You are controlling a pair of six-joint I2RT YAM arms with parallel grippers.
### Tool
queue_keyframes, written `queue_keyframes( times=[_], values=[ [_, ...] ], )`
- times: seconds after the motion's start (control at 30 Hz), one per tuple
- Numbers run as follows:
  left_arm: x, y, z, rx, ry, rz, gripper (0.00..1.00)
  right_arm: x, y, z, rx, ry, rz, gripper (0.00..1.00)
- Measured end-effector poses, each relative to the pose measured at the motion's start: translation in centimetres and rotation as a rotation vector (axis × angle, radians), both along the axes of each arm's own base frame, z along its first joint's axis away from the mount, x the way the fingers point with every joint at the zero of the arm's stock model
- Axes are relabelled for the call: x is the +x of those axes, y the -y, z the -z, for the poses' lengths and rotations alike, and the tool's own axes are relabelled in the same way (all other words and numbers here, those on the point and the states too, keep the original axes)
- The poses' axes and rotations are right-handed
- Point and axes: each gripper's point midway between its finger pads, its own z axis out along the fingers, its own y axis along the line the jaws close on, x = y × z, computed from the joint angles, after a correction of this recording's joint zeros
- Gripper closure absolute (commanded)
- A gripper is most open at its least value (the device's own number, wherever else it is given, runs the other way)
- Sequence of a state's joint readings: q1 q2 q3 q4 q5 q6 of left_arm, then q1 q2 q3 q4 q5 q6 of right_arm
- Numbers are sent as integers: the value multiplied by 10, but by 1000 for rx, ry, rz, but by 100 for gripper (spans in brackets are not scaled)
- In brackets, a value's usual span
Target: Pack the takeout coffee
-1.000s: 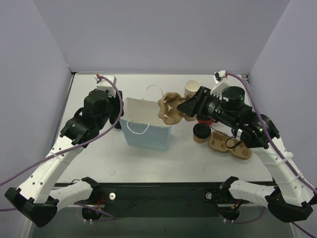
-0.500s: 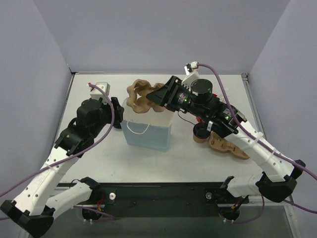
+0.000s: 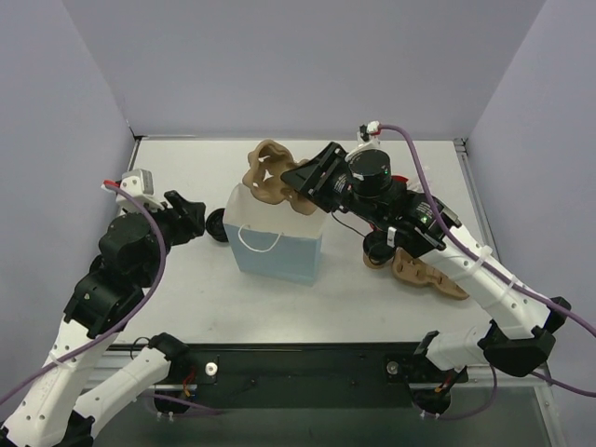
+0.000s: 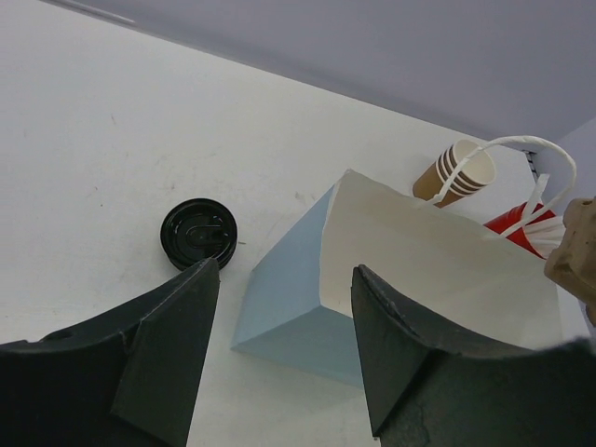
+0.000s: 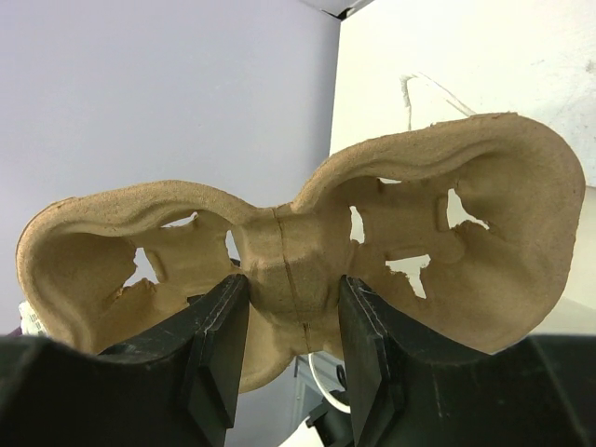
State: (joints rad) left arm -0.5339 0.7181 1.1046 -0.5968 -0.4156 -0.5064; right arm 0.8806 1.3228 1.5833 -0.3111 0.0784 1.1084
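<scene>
The right hand (image 5: pixel 291 312) is pinching a cardboard cup carrier (image 3: pixel 270 175) by its middle, tilting it above the paper bag's (image 3: pixel 277 244) far edge. The left hand (image 3: pixel 191 214) is hovering spread and empty left of the bag. The takeout coffee (image 3: pixel 376 249) is standing on the desk (image 3: pixel 354 303) right of the bag, partly under the right arm, so that arm is probably sitting nearer; the bag is separating it from the left hand.
</scene>
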Motion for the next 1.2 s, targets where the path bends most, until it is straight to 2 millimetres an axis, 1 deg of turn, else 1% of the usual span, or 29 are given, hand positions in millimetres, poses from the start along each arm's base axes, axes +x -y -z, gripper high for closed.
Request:
queue_keyframes(
  times=[0.13, 0.27, 0.4, 0.6, 0.77, 0.9, 1.03, 1.2],
  values=[
    [6, 1, 5, 11, -28, -14, 32, 6, -8, 13, -6, -39, 10, 64],
    [11, 2, 9, 30, -49, -30, 32, 16, -23, 40, -40, -99, 9, 64],
    [13, 5, 13, 44, -62, -29, 32, 19, -30, 65, -84, -154, 12, 64],
    [13, 5, 13, 47, -61, -34, 32, 15, -24, 81, -135, -203, 22, 65],
    [13, 5, 13, 60, -60, -43, 33, 8, -11, 96, -205, -254, 43, 65],
    [14, 6, 15, 63, -65, -41, 36, 5, -2, 99, -250, -272, 58, 65],
    [14, 10, 17, 61, -72, -23, 39, 6, 3, 100, -303, -273, 67, 65],
    [10, 16, 16, 44, -88, 12, 39, 8, 7, 108, -384, -281, 64, 65]
  ],
)
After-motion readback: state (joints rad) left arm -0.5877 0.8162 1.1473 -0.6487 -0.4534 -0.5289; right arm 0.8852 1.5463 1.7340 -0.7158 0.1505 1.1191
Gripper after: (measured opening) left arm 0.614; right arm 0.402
